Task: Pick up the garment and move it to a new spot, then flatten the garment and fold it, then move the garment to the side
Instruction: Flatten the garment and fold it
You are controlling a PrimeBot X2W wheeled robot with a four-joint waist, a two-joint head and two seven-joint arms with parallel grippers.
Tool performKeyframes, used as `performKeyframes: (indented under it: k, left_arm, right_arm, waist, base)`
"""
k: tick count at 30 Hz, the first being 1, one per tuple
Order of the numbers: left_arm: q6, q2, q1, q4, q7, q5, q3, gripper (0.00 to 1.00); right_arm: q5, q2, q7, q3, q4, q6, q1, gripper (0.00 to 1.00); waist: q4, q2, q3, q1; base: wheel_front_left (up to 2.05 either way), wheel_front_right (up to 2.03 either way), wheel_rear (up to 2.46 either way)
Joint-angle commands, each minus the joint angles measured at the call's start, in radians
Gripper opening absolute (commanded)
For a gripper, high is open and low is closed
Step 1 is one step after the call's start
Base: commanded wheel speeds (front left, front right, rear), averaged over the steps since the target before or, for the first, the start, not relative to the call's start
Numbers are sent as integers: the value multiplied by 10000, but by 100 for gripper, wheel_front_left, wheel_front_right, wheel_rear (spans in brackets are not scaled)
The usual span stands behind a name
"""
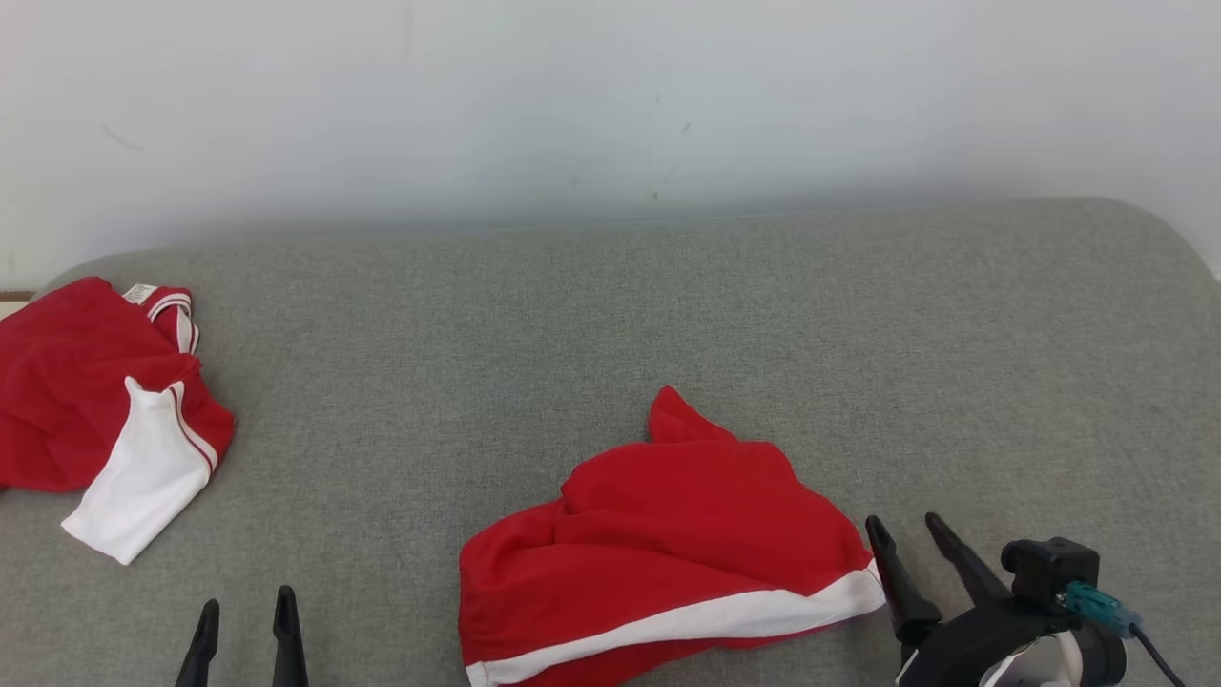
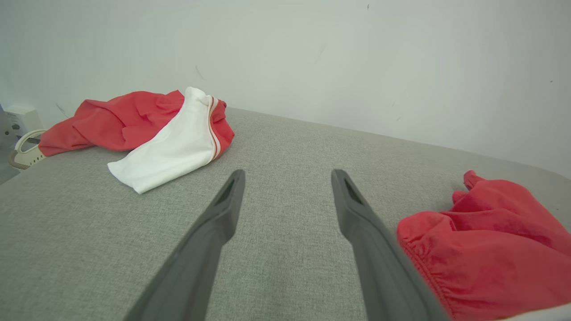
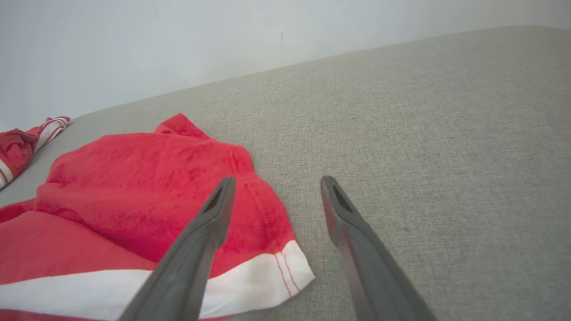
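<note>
The garment is red with a white band along one edge, lying crumpled on the grey surface at the front centre. My right gripper is open just right of its white-banded corner, nothing between the fingers. In the right wrist view the garment lies left of the open gripper, whose left finger crosses in front of the cloth. My left gripper stands open at the front left, apart from the garment. In the left wrist view the gripper is open over bare fabric, the garment at its right.
A second red and white garment lies bunched at the far left edge of the grey padded surface, also seen as a red and white heap. A pale wall runs behind. A beige cable or strap sits past the left edge.
</note>
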Motion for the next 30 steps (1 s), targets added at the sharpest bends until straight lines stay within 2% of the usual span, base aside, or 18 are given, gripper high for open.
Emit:
performKeyframes:
  k: [1,15,30]
  left_arm:
    - [-7,-1,138,14,-29,-35,32,100]
    - [41,0,457,-66,-29,41,192,100]
    - [88,0,810,-158,-29,181,590,100]
  right_arm:
    - [-155,78,-102,-129,-153,8,170,100]
    - [-1807,728,-700,-1327,-923,6,653,100]
    - [-2363,1022,-994,-2344,-1505,8,1204,100]
  waist:
    - [-21,0,-30,1]
    - [-81,0,-374,1]
    - [-299,0,-592,1]
  base:
    - [0,0,0]
    - [0,0,0]
    - [0,0,0]
